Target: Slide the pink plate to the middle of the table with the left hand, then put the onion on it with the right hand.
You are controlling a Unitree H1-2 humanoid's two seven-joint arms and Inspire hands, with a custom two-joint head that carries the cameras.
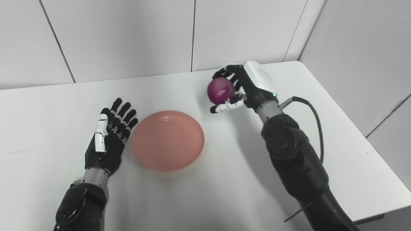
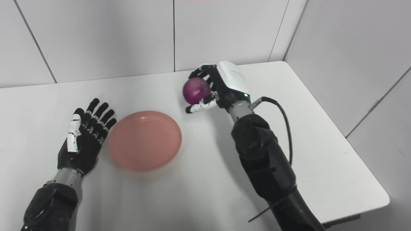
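The right hand (image 1: 244, 86) clasped the red onion (image 1: 220, 91), raised beyond the pink plate (image 1: 168, 140); the left hand (image 1: 110, 136) lay spread, empty, beside it.

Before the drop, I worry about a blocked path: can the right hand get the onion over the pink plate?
Probably yes. The right hand holds the onion above the table, the pink plate is empty, and the left hand lies beside it.

Black-fingered left hand (image 1: 107, 138) with white thumb panel, grey wrist ring, glossy black forearm. Right hand (image 1: 247, 85) backed in white casing, small green light, black cable (image 1: 316, 122) looping from wrist; perhaps a zip tie lower down.
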